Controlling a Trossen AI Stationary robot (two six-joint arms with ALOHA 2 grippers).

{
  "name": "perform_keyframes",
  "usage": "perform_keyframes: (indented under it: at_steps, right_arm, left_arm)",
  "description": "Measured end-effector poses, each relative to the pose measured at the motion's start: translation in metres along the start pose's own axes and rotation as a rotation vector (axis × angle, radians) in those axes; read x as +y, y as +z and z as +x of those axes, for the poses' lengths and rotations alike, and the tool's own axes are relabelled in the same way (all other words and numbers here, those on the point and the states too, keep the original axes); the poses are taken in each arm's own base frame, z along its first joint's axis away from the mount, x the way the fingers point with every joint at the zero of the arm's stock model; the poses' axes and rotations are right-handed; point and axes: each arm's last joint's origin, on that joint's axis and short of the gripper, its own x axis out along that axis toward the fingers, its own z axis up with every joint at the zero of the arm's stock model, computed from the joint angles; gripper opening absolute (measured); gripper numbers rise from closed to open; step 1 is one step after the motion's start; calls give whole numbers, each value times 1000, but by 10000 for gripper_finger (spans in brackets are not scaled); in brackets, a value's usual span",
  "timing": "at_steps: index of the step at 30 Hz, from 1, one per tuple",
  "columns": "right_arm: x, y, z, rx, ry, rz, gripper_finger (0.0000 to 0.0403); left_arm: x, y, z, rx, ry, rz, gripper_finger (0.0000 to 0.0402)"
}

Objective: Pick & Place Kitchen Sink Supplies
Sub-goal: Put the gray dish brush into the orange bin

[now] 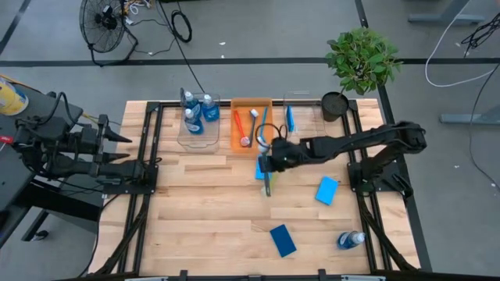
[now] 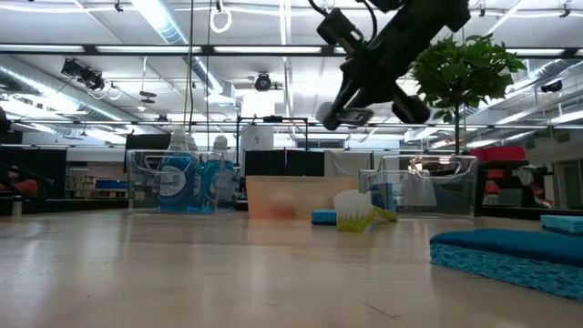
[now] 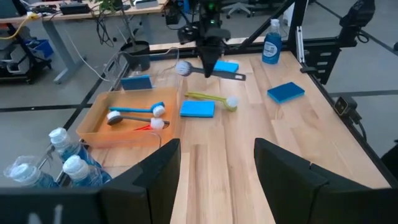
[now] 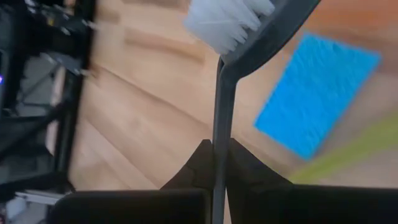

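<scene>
My right gripper [image 1: 271, 160] hangs over the table's middle, just in front of the orange bin [image 1: 251, 125], shut on a dark grey brush [image 3: 211, 71] with white bristles [image 4: 229, 23]. Below it a yellow-green brush [image 3: 208, 98] and a blue sponge [image 3: 198, 109] lie flat on the wood. Red and blue brushes [image 3: 134, 115] lie in the orange bin. Blue bottles [image 1: 197, 109] stand in the left clear bin. My left gripper [image 3: 217, 168] waits open at the table's left edge. My right gripper pinches the dark grey brush's thin handle [image 4: 219, 134] between its two fingers, about midway along it. The fingers slant down from the table's right side and lie across the handle. The brush is lifted clear of the table, roughly level, head [image 3: 182, 68] toward the bins.
A clear bin [image 1: 303, 117] at the far right holds an upright blue sponge [image 1: 289, 119], with a potted plant [image 1: 359, 62] beside it. Two more sponges [image 1: 326, 190] [image 1: 283, 240] and a standing bottle [image 1: 351, 239] sit on the near right.
</scene>
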Motion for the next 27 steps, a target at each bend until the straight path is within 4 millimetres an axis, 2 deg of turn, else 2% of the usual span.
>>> perform_keyframes:
  at_steps: [11,18,27]
  right_arm:
    - [-5,53,0,-39,147,13,11]
    - [-11,69,-2,-12,175,-6,11]
    - [-25,95,-5,-104,135,60,11]
  left_arm:
    - [0,0,0,1,0,0,208]
    - [0,0,0,1,0,0,209]
    - [0,0,0,0,10,0,209]
